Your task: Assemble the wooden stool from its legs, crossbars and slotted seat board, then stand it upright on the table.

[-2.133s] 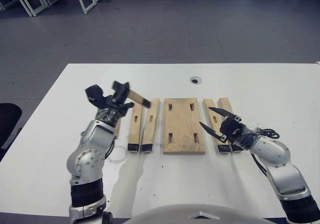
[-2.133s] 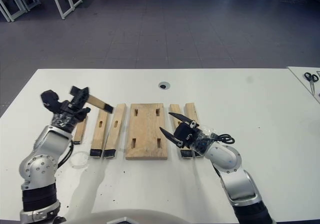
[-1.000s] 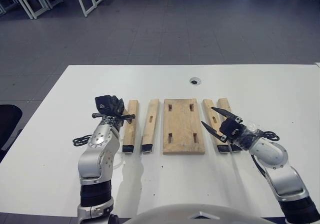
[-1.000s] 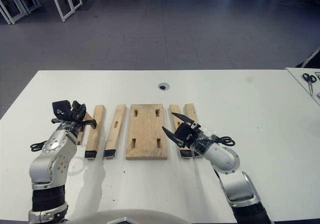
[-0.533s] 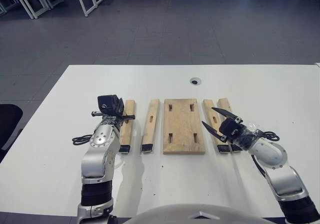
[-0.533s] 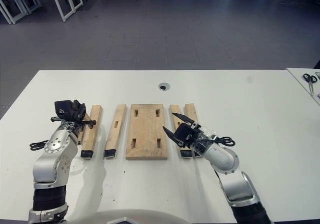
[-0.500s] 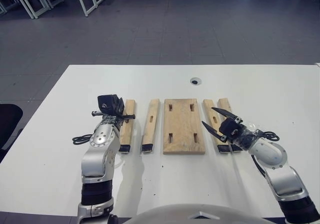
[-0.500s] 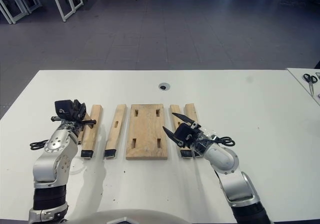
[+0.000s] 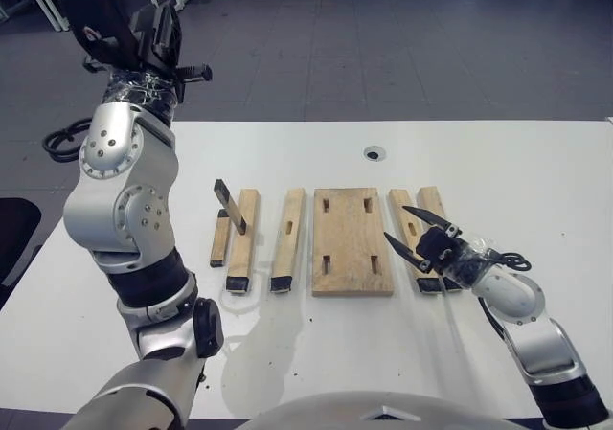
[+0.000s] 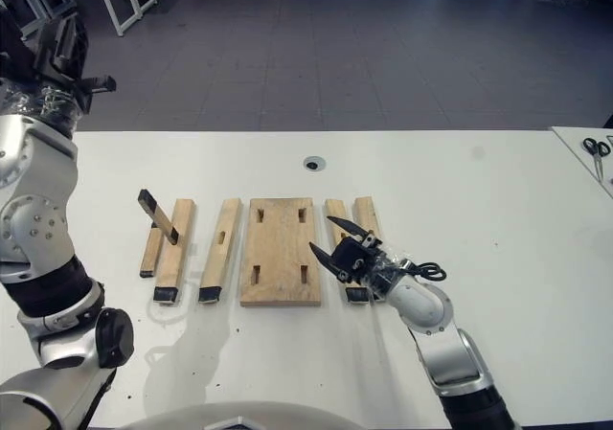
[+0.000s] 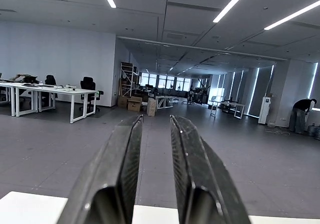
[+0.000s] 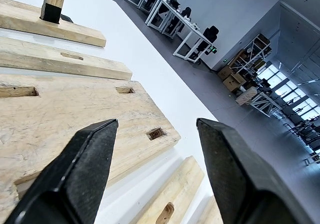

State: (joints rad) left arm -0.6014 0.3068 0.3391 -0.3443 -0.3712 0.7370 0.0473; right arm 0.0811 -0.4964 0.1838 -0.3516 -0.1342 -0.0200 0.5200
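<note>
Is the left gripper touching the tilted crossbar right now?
Apart. The left eye view shows the left gripper raised high above the table, far from the tilted crossbar.

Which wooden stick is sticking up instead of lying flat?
The short crossbar with the dark tip, on the leftmost leg. It slants up off that leg, while the other sticks lie flat on the table.

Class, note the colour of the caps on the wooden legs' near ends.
Black caps on pale wooden legs; clearest in the left eye view.

Large open-plan office or lab hall: white desks (image 11: 47, 90), office chairs (image 11: 88, 84), ceiling strip lights (image 11: 235, 2), grey floor (image 11: 45, 156).
</note>
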